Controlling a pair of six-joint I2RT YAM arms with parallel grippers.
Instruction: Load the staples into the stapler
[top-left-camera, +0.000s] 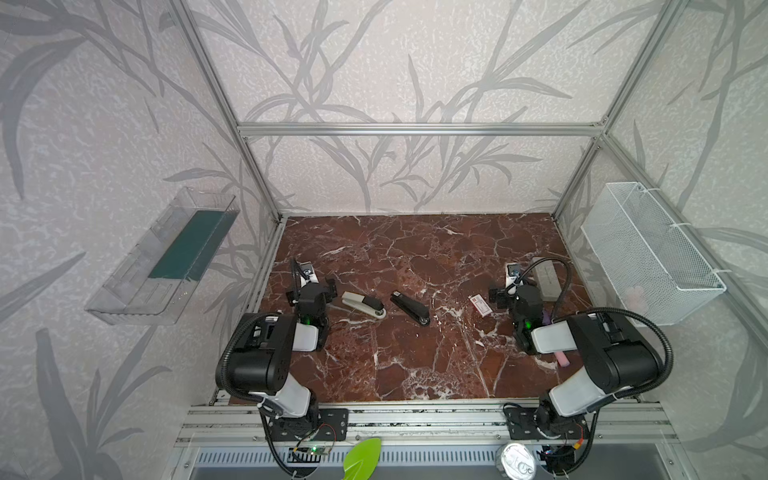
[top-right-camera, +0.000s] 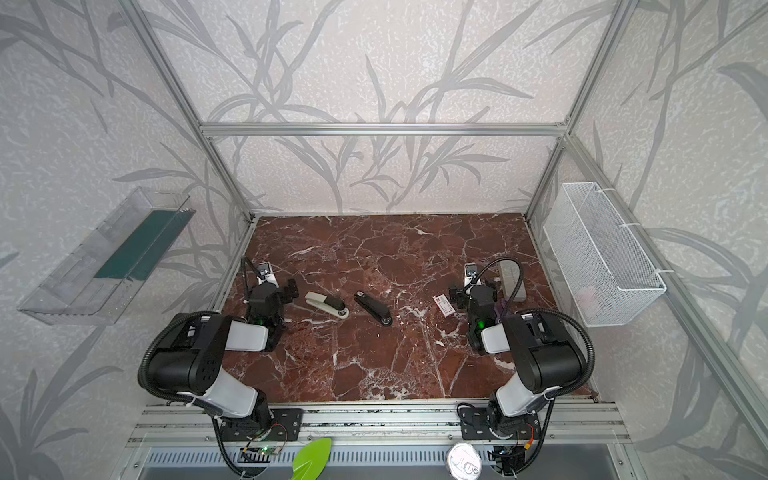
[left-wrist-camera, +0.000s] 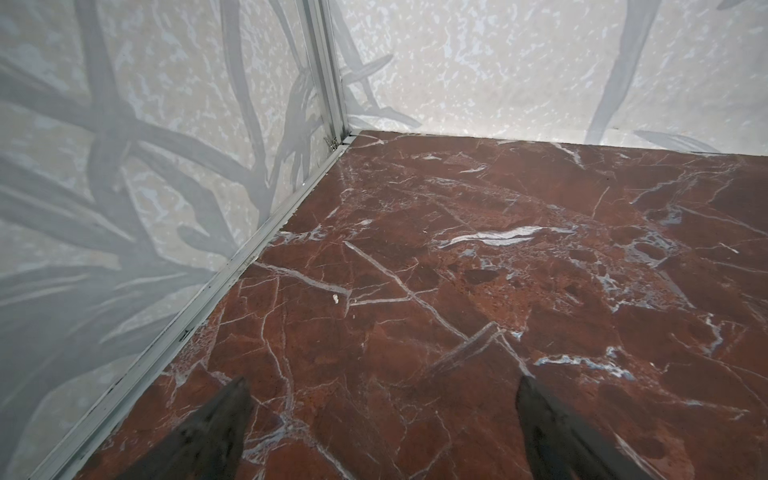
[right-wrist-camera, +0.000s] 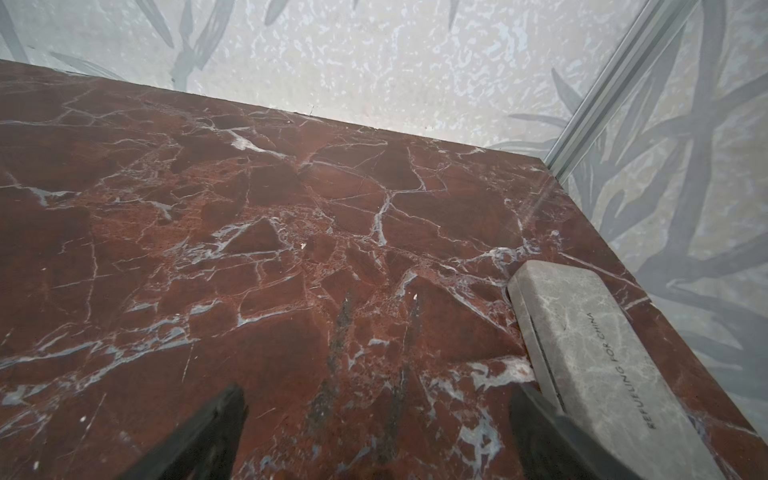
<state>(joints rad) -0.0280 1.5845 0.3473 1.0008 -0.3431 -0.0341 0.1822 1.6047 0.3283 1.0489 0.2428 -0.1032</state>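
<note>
Two staplers lie mid-table in both top views: a white-and-black stapler and, to its right, an all-black stapler. The staples, a small white box with red print, lie further right. My left gripper hovers open just left of the white stapler, with only bare marble between its fingers. My right gripper is open too, just right of the staples box, holding nothing. Neither wrist view shows a stapler or the staples.
A long grey block lies beside the right gripper's outer finger. A pink-and-purple stick lies partly under the right arm. A white wire basket hangs on the right wall, a clear tray on the left.
</note>
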